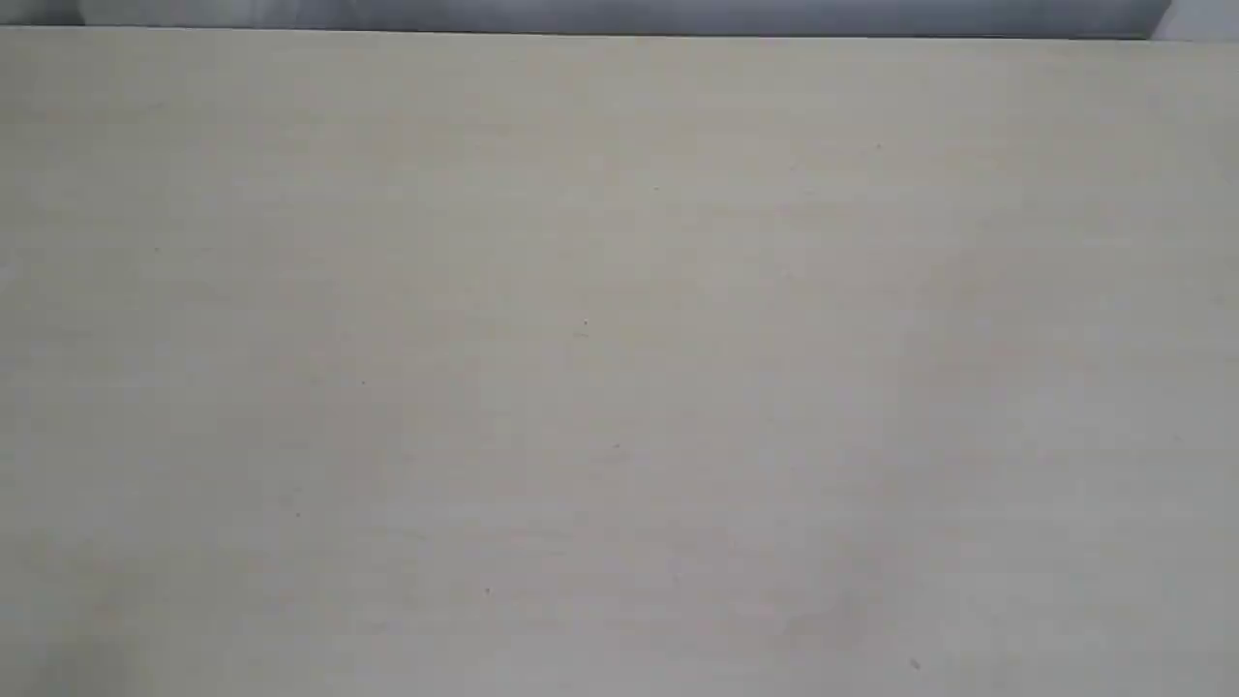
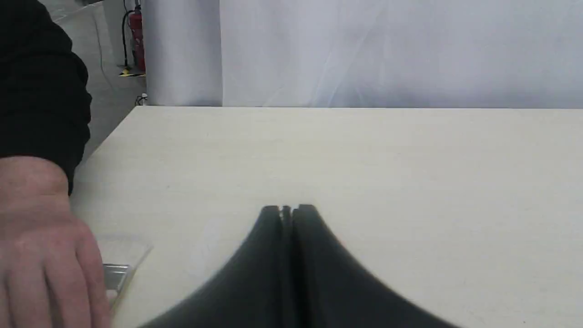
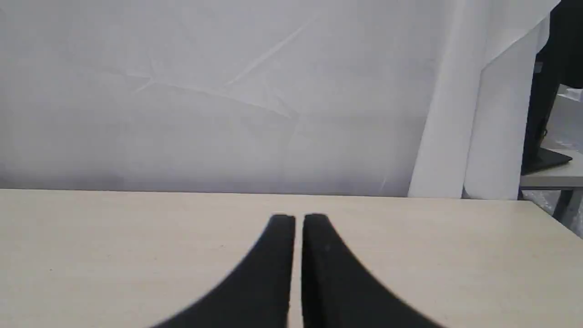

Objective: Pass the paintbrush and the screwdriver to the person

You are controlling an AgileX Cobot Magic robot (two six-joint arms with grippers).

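Idling well above table (image 1: pixel 619 387), left tool (image 2: pixel 288 208) clenched empty, right tool (image 3: pixel 298 217) all but clenched | hand (image 2: pixel 41 255) over paintbrush (image 2: pixel 116 273) near table edge, likely putting it down after handover | no screwdriver in view

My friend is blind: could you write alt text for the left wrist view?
A black pincer, jaws together, points across a pale table; a person's hand in a dark sleeve covers part of what looks like a paintbrush.

Person's hand (image 2: pixel 43 255) near the left pincer (image 2: pixel 288 208)
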